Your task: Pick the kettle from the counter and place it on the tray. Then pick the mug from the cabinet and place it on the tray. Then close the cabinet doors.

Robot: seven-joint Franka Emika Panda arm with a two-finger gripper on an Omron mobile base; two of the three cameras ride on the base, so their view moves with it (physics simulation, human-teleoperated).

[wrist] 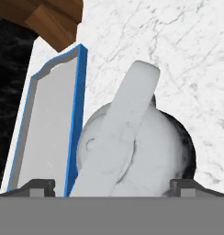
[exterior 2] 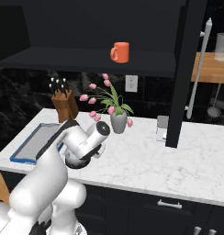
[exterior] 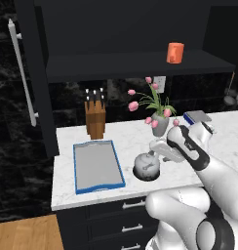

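Marble-patterned white counter [exterior: 116,134] over dark navy drawers, black backsplash behind. Kettle [exterior: 147,167] sitting on counter just right of tray [exterior: 98,167], near front edge, apart from blue rim. Tray bare inside, so step 1 not done yet. Mug [exterior: 175,52] up on cabinet [exterior: 130,66] shelf, untouched; cabinet doors [exterior: 28,73] wide open w/ long silver bar handles. Judged: very early, all three steps left — kettle lift, mug fetch, doors shut.

Gripper [wrist: 113,187] low over kettle, fingertips spread wide, one each side of arched handle in hand view; nothing pinched yet, looks like pre-grasp.

Materials/shapes: kettle squat, rounded, dull grey metallic w/ flat strap-like handle arching across top, dark shadow around base. Tray flat rectangle, matte grey floor, thin raised blue lip, notched corners. Mug small, glossy orange-red, side loop handle. Wooden knife block [exterior: 95,119] behind tray, blocky, brown grain. Grey vase [exterior: 160,124] of pink tulips behind kettle, near arm's wrist — risk of a bump on lift.
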